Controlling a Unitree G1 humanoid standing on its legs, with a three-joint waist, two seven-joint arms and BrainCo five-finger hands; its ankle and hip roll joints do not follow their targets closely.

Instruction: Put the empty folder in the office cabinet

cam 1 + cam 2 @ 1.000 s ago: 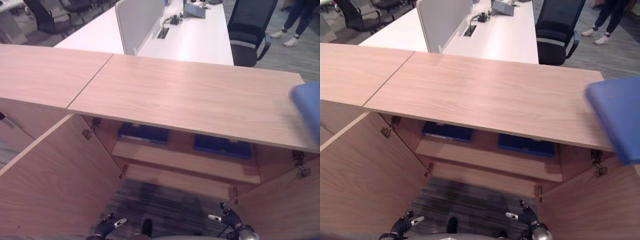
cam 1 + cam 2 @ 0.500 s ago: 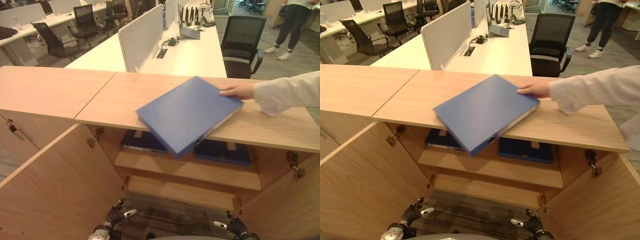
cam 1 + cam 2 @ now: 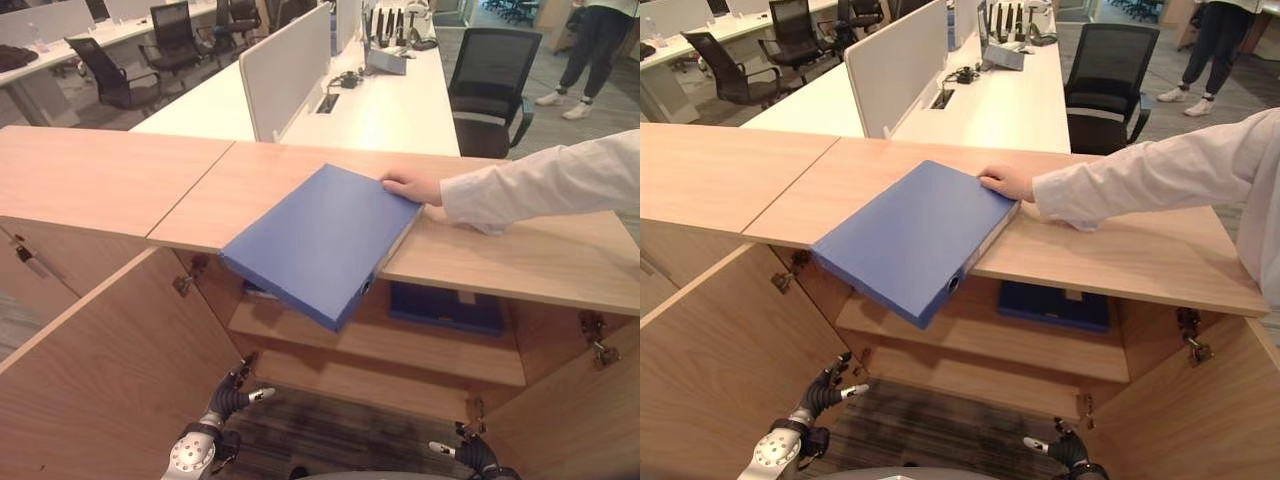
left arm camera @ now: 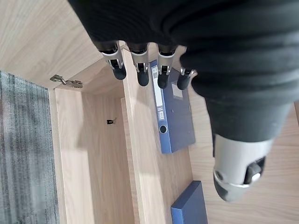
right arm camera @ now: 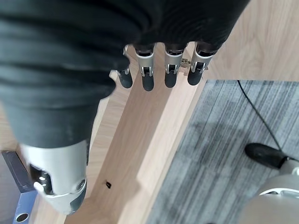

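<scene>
Slid further to the left, blue folder [image 3: 318, 241] overhanging cabinet top [image 3: 120, 178], person's hand [image 3: 408, 187] at its 2 o'clock corner. Hung low, left hand [image 3: 237, 395] and right hand [image 3: 462, 455], fingers relaxed, grasping nothing.

Folder: blue folder [image 3: 915, 235] lies on the cabinet top [image 3: 1120, 250]; its near corner overhangs the front edge
Person: a person's hand [image 3: 1006, 183] in a white sleeve touches the folder's far corner
Cabinet: doors open; another blue folder [image 3: 1052, 305] on the shelf [image 3: 980, 335]
Robot: left hand [image 3: 828, 388] and right hand [image 3: 1052, 448] low, fingers relaxed, holding nothing
</scene>
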